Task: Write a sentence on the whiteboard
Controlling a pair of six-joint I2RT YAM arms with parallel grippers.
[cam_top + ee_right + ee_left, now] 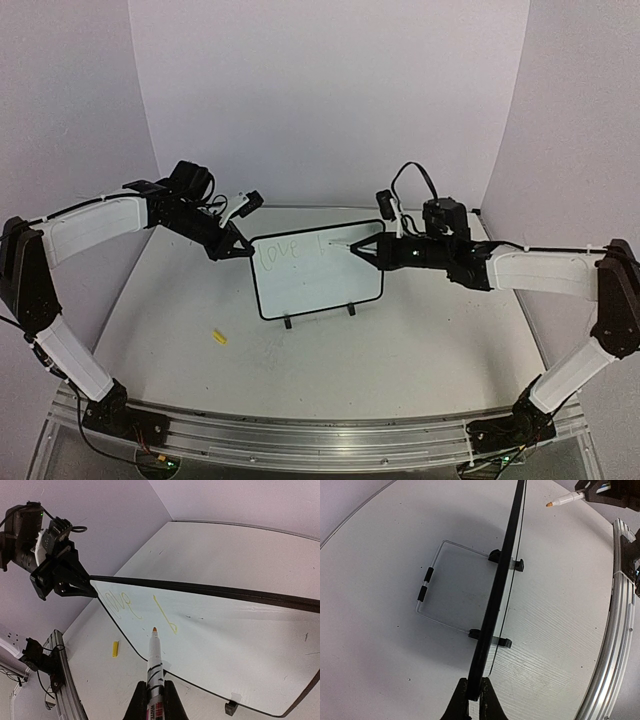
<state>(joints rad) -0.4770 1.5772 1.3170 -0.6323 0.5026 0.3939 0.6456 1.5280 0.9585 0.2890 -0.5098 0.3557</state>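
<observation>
The whiteboard (320, 285) stands upright on two black feet mid-table. Faint yellow-green writing on it reads "love" (278, 254), followed by one looped stroke (165, 614). My left gripper (243, 244) is shut on the board's upper left frame edge. In the left wrist view the fingers (462, 700) pinch the black frame (497, 595), seen edge-on. My right gripper (155, 702) is shut on a white marker (155, 655). The marker's orange tip sits just below the looped stroke, a little off the board's face. The right gripper (363, 250) is at the board's upper right.
A small yellow marker cap (219, 337) lies on the table in front of the board's left side, also seen in the right wrist view (115, 648). A wire stand (427, 587) props the board from behind. A metal rail (300, 430) runs along the near table edge.
</observation>
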